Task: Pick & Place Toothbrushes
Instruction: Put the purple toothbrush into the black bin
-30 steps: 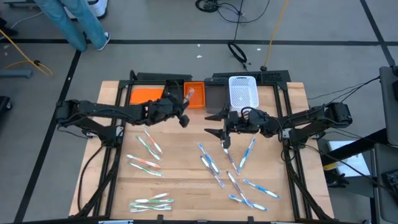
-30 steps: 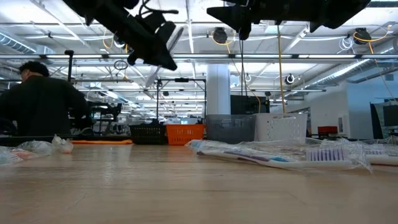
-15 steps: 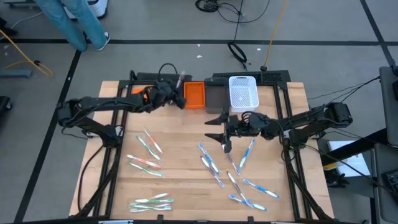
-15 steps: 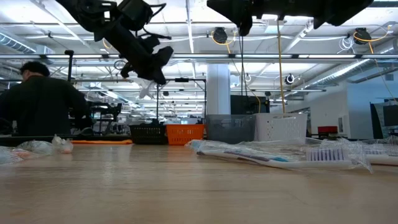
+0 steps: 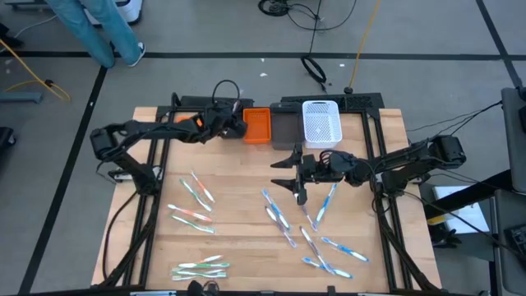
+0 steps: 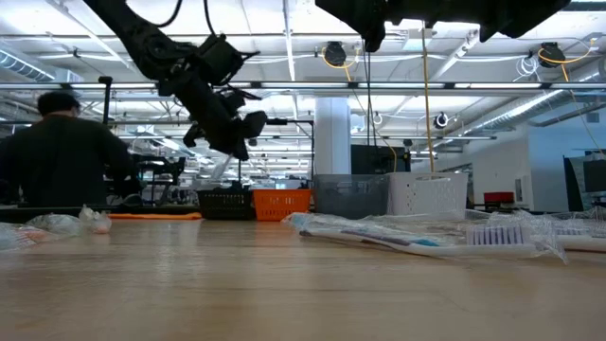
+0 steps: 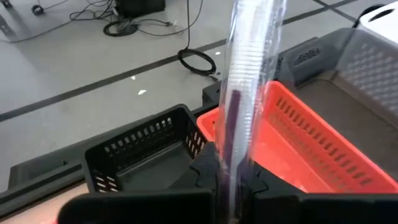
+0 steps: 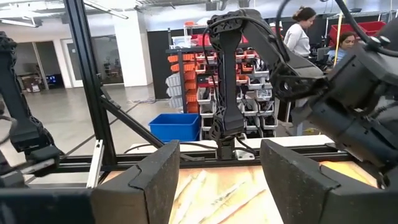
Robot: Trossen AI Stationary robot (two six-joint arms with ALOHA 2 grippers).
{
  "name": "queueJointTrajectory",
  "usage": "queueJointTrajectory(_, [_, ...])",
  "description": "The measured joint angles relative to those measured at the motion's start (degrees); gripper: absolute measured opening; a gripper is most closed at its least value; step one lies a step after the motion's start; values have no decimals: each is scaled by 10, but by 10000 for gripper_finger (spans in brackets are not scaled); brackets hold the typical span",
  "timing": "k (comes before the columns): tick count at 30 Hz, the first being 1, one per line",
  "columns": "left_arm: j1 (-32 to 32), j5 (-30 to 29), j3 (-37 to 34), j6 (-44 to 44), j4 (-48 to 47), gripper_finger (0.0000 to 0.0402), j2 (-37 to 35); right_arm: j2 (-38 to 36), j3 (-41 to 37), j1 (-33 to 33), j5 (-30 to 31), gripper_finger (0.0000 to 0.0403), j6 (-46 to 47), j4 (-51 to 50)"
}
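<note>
Since the earlier frames, left arm has shifted slightly further back and lower at the bins at the far edge; right arm has barely shifted.

No brand, label or writing readable in any view.

Wooden table (image 5: 238,238): wide bare strip down its middle, between the two toothbrush groups, free for moving. Row of bins at the far edge: black bin (image 7: 146,146), orange bin (image 5: 256,126), grey bin (image 5: 283,130), white bin (image 5: 321,122), touching side by side.

Left gripper (image 5: 233,125) hovers over the black bin, just beside the orange bin's wall. Jaws clamped tight on one clear-wrapped toothbrush (image 7: 245,106), which stands upright between the fingers in the wrist view.

Right gripper (image 5: 286,174) hangs above the table in front of the grey bin, fingers (image 8: 146,180) spread wide, nothing between them.

Loose toothbrushes: blue-accented group (image 5: 308,226) on the table's right half, just below the right gripper, running toward the near edge. Green and red ones (image 5: 195,201) on the left half, with a further few (image 5: 200,267) right at the near edge.
</note>
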Motion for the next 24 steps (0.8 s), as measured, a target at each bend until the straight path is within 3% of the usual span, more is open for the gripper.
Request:
queueJointTrajectory(11, [45, 17, 0, -30, 22, 17, 54, 0, 0, 0, 0, 212, 0, -1])
queueJointTrajectory(24, [55, 18, 0, -27, 35, 8, 80, 0, 0, -1, 3, 212, 0, -19])
